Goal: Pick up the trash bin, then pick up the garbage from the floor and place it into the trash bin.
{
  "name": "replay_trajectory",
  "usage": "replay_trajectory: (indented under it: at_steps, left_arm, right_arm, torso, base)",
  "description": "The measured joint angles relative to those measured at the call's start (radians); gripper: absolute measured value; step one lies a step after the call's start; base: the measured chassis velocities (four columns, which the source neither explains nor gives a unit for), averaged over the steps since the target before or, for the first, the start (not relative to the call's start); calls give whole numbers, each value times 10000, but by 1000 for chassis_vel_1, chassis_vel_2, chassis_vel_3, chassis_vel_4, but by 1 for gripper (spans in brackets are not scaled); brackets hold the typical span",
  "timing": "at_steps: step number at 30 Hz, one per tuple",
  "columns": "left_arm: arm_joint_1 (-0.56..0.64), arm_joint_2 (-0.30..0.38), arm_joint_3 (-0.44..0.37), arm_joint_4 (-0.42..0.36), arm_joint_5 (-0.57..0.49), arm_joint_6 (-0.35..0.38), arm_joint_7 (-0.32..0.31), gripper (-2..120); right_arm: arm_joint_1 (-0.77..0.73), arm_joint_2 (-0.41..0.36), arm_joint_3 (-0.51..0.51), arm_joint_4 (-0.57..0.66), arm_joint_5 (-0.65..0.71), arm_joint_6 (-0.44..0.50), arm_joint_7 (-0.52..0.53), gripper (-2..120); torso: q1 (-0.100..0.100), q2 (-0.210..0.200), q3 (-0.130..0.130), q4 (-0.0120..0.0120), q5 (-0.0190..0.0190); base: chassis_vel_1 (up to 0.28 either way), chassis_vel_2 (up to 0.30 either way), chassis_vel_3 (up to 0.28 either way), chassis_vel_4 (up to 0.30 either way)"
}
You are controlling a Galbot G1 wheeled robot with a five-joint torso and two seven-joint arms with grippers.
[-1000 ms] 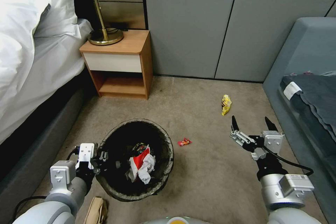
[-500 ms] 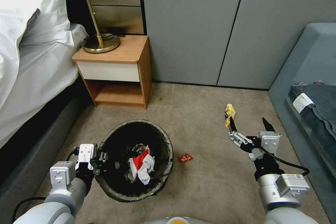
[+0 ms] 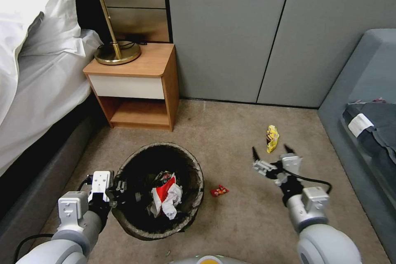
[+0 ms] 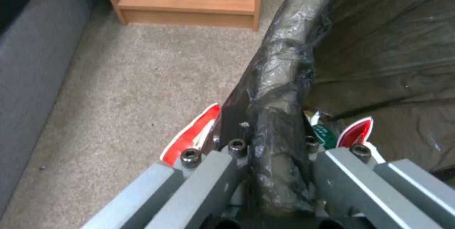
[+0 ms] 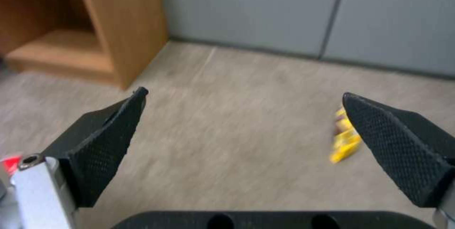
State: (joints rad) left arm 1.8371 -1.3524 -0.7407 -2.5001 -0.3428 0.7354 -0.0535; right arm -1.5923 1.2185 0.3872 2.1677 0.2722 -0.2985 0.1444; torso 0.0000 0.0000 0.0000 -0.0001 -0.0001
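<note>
The right gripper (image 3: 270,153), fingers spread wide, hung just short of the crinkled yellow snack wrapper (image 3: 272,138), which lay lengthwise ahead; the left gripper (image 3: 123,186) clamped the black-lined bin's rim (image 3: 194,165).

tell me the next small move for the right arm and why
Probably ease the right gripper left and down toward the small red wrapper: its jaws are open, nothing held. The left gripper holds the trash bin by its rim.
</note>
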Motion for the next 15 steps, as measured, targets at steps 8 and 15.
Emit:
replay_trajectory:
  at_steps: [8,15]
  left_arm:
    - [209,-52,-76,0,1,0,-24,1]
    - [290,-26,-189,0,4,0,-36,1]
  right_arm:
    - [1578,-558,-1194,-2416,862,-767,-319,100]
    - [2223,-1378,-1403,-3520,1196,-1404,-1815,100]
  torso:
    - [0,0,0,3,5]
    - [0,0,0,0,0]
  base:
    - [0,0,0,0]
    - [0,0,0,0]
